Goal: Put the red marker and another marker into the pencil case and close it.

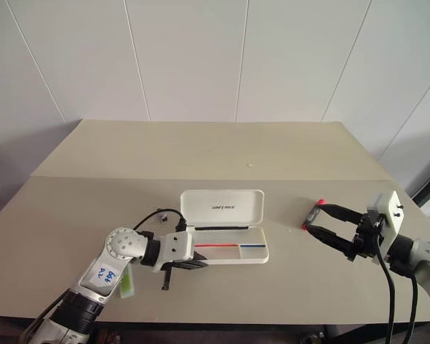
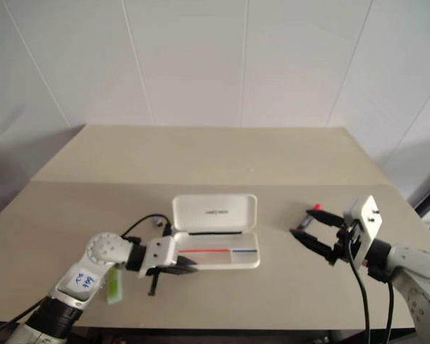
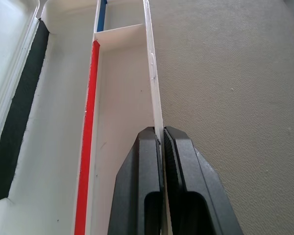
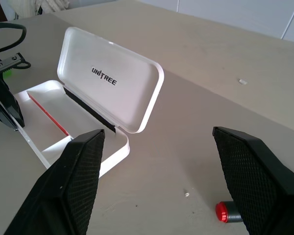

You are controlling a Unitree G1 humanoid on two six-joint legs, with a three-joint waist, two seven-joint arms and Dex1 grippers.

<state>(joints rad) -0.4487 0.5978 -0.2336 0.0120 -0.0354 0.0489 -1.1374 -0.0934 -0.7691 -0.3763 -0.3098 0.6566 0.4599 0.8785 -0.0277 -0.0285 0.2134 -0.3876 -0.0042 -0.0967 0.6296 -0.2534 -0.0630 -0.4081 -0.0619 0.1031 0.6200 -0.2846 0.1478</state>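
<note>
The white pencil case [image 1: 223,208] lies open mid-table, lid up, with red and blue stripes inside. My left gripper [image 1: 202,264] is at the case's near left corner. In the left wrist view its fingers [image 3: 142,161] are pressed together on the thin front wall. The red marker [image 4: 224,211] lies on the table to the right of the case, partly hidden behind one finger of my right gripper [image 1: 315,218]. That gripper hangs open well above the table, holding nothing. The light green marker [image 1: 127,283] lies near the table's front edge, partly under my left arm.
The beige table [image 1: 201,150] runs back to a white panelled wall. A black cable [image 1: 158,213] loops over my left wrist beside the case's left end. A small white speck [image 1: 250,165] lies on the table behind the case.
</note>
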